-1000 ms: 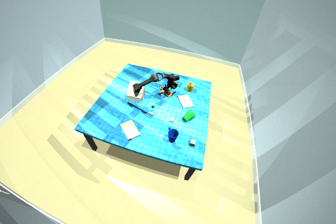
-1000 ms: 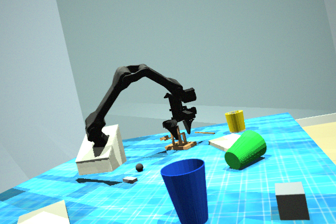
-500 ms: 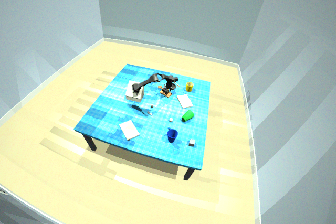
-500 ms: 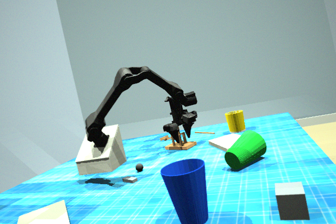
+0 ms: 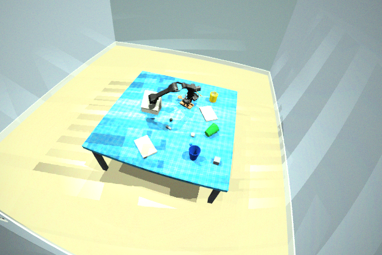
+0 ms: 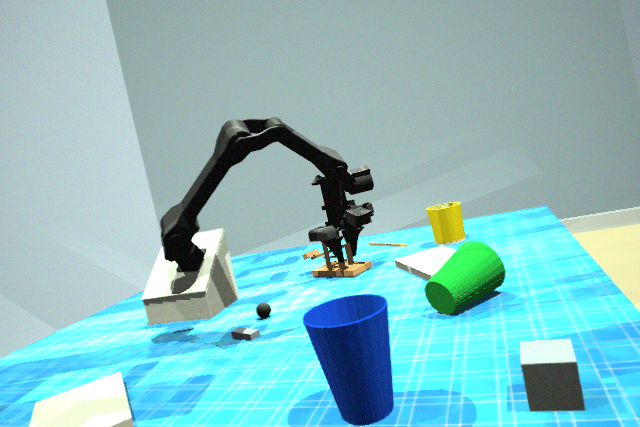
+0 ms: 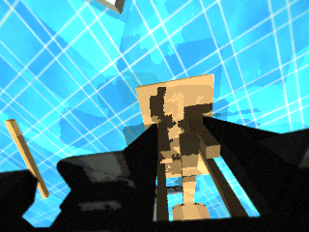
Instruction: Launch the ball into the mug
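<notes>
Wooden catapult (image 6: 342, 268) upright, gripped, black ball (image 6: 263, 310) loose on cloth, yellow mug (image 6: 445, 222) upright beyond
</notes>
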`<state>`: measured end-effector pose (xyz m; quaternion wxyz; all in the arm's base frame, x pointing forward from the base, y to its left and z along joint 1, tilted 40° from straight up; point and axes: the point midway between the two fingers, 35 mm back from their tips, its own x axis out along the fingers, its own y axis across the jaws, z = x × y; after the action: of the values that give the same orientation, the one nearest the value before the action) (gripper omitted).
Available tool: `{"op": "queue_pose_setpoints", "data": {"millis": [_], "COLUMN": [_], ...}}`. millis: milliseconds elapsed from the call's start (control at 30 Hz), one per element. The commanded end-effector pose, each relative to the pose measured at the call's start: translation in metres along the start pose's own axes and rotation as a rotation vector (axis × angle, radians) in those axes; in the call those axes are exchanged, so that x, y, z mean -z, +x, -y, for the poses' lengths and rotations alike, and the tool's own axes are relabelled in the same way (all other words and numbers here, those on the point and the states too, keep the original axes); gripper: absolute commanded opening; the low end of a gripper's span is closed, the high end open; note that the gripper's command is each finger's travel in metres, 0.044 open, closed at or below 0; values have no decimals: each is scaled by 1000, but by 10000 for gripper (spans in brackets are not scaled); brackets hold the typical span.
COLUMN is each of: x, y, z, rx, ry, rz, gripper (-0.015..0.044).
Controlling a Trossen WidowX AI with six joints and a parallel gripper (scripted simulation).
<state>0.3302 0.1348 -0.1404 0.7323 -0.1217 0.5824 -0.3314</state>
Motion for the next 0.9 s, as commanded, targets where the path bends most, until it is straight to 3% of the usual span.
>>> {"op": "queue_pose_setpoints", "data": {"millis": [0, 100, 267, 867], "x": [0, 1, 1, 1], "y": [-24, -49, -49, -48], "z": [-1, -1, -1, -7], "rx": [-4, -3, -3, -2], "ry": [-1, -2, -25, -625], "rz": [-1, -1, -1, 0], "gripper": [32, 0, 0, 0]}}
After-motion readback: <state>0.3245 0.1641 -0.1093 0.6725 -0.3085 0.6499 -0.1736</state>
